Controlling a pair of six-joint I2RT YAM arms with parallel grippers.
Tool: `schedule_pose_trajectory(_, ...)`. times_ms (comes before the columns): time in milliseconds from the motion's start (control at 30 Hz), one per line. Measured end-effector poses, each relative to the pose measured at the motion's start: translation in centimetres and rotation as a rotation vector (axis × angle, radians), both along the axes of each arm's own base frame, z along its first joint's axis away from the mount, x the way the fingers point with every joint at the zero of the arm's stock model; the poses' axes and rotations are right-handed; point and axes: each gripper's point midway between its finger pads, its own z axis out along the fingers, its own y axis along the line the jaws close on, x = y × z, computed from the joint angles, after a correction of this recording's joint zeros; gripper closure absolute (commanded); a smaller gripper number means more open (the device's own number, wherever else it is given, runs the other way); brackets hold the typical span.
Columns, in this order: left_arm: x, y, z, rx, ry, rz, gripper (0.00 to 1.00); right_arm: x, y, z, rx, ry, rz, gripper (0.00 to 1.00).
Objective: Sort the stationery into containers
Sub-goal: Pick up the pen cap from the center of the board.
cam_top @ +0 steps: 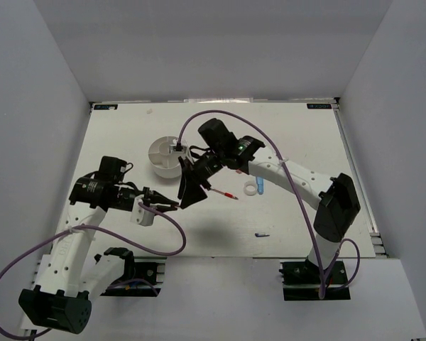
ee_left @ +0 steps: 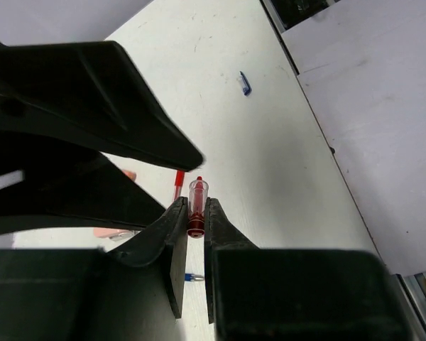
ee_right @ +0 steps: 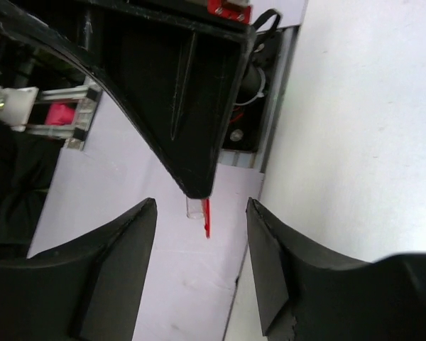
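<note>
The red cap (ee_left: 197, 192) is a short clear tube with a red end. The left gripper (ee_left: 195, 212) clamps it by the red end, and the clear end sticks out past the fingertips. The cap is held above the table (cam_top: 220, 135), left of centre and nearer the near edge than the tub (cam_top: 163, 158).

The tub is round and white and stands left of centre, towards the far edge.

The right gripper (ee_right: 201, 206) has its jaws spread and holds nothing. Its fingers (ee_right: 121, 270) are just beside the left gripper's tip, to the right of the cap.

Items on the table:
- Red pen (cam_top: 224, 193): near the centre, below the grippers.
- White ring (cam_top: 250, 190) and light-blue eraser (cam_top: 260, 186): right of the pen, touching or nearly so.
- Small blue item (cam_top: 262, 234): towards the near edge, well apart from the others.
</note>
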Motion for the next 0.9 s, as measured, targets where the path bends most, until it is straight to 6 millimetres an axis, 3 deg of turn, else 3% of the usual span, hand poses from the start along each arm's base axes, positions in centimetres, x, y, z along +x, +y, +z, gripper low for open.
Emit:
schedule_pose_trajectory(133, -0.2, 0.1, 0.0, 0.008, -0.012, 0.004, 1.00, 1.8, -0.6, 0.8, 0.010, -0.064, -0.074, 0.42)
schedule_pose_trajectory(200, -0.2, 0.2, -0.3, 0.019, 0.014, 0.014, 1.00, 3.8, -1.4, 1.2, 0.008, -0.107, -0.147, 0.45)
schedule_pose_trajectory(333, -0.1, 0.2, -0.5, 0.032, 0.152, 0.053, 1.00, 8.8, -4.5, 0.0, -0.048, -0.207, -0.343, 0.64)
schedule_pose_trajectory(467, 0.7, 0.1, -0.2, 0.016, 0.310, 0.148, 1.00, 12.7, -8.2, -4.2, -0.192, -0.323, -0.513, 0.77)
schedule_pose_trajectory(600, 1.4, -0.1, 0.4, -0.062, 0.387, 0.269, 1.00, 13.1, -10.4, -9.4, -0.361, -0.381, -0.571, 0.80)
schedule_pose_trajectory(700, 1.3, -0.1, 1.0, -0.129, 0.438, 0.340, 1.00, 13.0, -11.7, -12.3, -0.474, -0.414, -0.609, 0.76)
schedule_pose_trajectory(900, 2.4, -0.3, 2.8, -0.225, 0.582, 0.447, 1.00, 13.1, -11.0, -17.8, -0.676, -0.485, -0.605, 0.80)
